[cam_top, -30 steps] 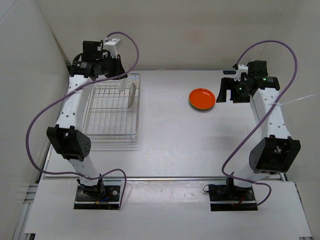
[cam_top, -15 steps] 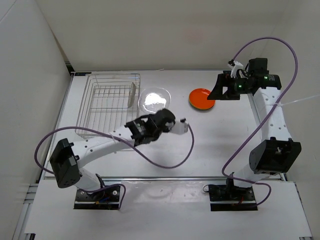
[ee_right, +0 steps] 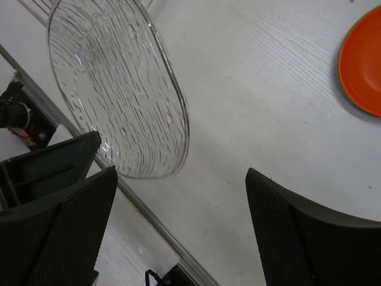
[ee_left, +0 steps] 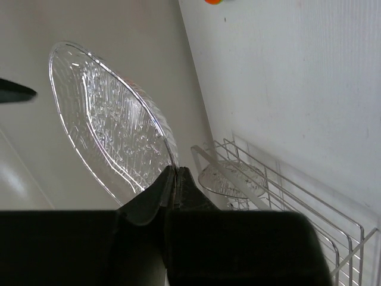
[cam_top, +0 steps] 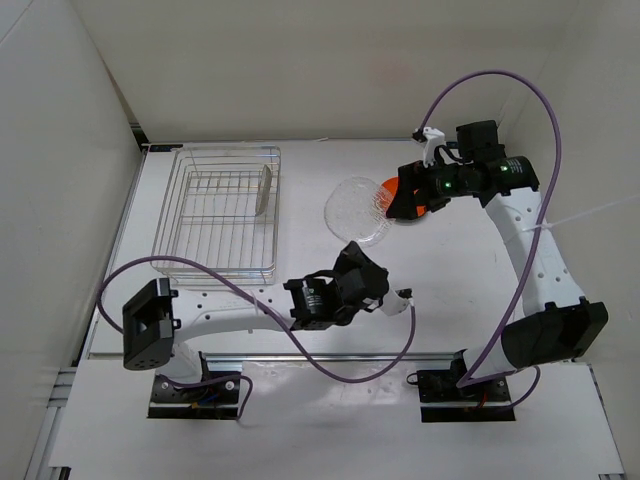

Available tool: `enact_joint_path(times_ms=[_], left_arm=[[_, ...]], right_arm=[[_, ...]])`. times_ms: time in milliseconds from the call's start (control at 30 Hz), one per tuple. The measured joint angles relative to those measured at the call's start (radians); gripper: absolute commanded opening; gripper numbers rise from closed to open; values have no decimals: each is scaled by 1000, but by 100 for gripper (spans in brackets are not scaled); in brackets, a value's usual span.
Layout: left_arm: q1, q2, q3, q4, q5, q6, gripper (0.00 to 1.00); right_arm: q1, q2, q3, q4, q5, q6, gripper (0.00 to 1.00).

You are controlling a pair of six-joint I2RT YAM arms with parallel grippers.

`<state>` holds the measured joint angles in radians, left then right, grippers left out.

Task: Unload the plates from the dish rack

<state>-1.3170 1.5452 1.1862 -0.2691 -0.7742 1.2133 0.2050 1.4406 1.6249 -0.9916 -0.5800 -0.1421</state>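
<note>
**While a standing plate (cam_top: 263,190) waits in the rack (cam_top: 213,268), another is already out and aloft**

Although the job is well under way, it is not finished. An orange plate (ee_right: 366,65) already lies flat on the table (cam_top: 450,270), over on the right side and well clear of the rack.

A second one, the lifted plate (cam_top: 357,208), is clear glass and is out of the rack too, but not yet set down. It hangs tilted above the middle of the table, between the rack and the orange plate. The left claw (ee_left: 174,179) is pinched tight on its lower rim, the two fingers closed with only the glass edge between them.

The right claw (ee_right: 181,171) sits close beside it with its fingers spread wide and nothing between them. It faces the glass without touching it. This looks like a handover about to begin, though that is only a reading of the pose.

What remains is to land the lifted plate on the table, then fetch the standing plate. That one is also clear and stands on edge near the rack's right wall. No other plates show in the rack from above, though clear glass against wire is hard to pick out.
</note>
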Motion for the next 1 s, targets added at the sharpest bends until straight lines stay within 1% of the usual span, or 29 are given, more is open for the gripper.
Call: enact_joint_path(times_ms=[33, 100, 200, 233, 267, 333, 400, 500, 533, 600, 667, 700, 733, 767, 800, 833, 900, 1000], left_arm=[[-4, 14, 12, 1, -1, 2, 11], [-14, 36, 34, 2, -4, 2, 11], [-23, 55, 55, 0, -8, 3, 11], [-26, 61, 64, 1, -10, 2, 11], [-29, 67, 74, 1, -11, 2, 11], [-35, 73, 85, 8, -12, 2, 11], [-39, 73, 88, 12, -13, 2, 11], [-40, 76, 88, 16, -15, 2, 11], [-40, 78, 88, 16, -16, 2, 11], [-40, 84, 88, 15, -18, 1, 11], [-39, 97, 89, 15, -19, 0, 11], [-37, 105, 92, 16, -23, -1, 18], [-34, 114, 98, 15, -25, -1, 27], [-32, 120, 103, 15, -24, -3, 42], [-30, 125, 108, 14, -24, -8, 69], [-27, 127, 117, 5, -26, -15, 73], [-20, 128, 139, -25, -23, -46, 78], [-13, 127, 190, -150, 2, -110, 80]], right_arm=[[7, 1, -5, -1, 10, 0, 88], [20, 2, -11, -1, 24, -2, 84], [22, 2, -16, 1, 32, -4, 69], [22, 2, -18, 1, 35, -4, 53], [22, 3, -19, 1, 37, -9, 43], [22, 6, -19, 4, 39, -2, 29], [22, 8, -19, 5, 41, 0, 29], [22, 8, -23, 7, 40, -1, 21], [22, 8, -27, 7, 40, -1, 9], [19, 8, -34, 14, 41, 1, 0], [19, 8, -36, 20, 38, 11, 0], [19, 8, -36, 23, 39, 11, 0], [19, 8, -36, 25, 41, 11, 0], [18, 8, -36, 27, 46, 11, 0], [18, 8, -36, 29, 50, 9, 0], [19, 8, -37, 28, 53, 8, 0], [20, 8, -37, 29, 69, 7, 0], [20, 17, -36, 29, 101, 4, 0]])
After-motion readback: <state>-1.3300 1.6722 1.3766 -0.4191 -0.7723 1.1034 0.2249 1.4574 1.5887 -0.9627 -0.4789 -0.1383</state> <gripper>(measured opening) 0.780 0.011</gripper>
